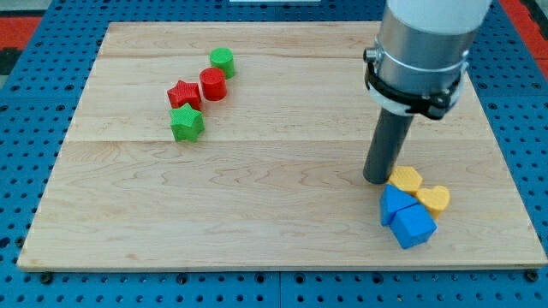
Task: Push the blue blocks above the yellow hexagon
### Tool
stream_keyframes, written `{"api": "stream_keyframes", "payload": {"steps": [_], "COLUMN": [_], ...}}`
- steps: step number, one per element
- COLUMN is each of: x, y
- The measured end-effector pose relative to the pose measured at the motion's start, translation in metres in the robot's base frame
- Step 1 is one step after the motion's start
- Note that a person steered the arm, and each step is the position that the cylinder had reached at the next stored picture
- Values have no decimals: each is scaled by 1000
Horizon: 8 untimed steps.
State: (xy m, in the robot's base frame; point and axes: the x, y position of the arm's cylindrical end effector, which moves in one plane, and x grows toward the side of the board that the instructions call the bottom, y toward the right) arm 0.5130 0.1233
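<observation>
**Inspector:** Working across from the view's left, what is lying far from my tip (377, 180)?

**Assistant:** Well apart, toward the view's upper left, four blocks are sitting bunched together: a green star (187, 124), a red star (183, 94), a red cylinder (213, 84) and a green cylinder (222, 61). They are taking no part in this job, I judge.

**Inspector:** And at the tip itself?

**Assistant:** There is no claw to open or close; the rod is ending in a plain tip, resting on the wooden board (257, 214). Just to its right the yellow hexagon (406, 180) is sitting, apparently touching. Below-right, two blue blocks (406, 216) are pressing together, shapes unclear. A yellow heart (434, 199) is lying furthest right.

**Inspector:** Why there?

**Assistant:** The blues are lying below the hexagon, so the task looks undone; the tip seems to be positioning to get beneath them.
</observation>
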Motion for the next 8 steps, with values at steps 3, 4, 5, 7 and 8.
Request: {"api": "stream_keyframes", "payload": {"steps": [3,4,5,7,8], "x": [-22,-22,-41,-1,87], "y": [1,1,12,110,131]}}
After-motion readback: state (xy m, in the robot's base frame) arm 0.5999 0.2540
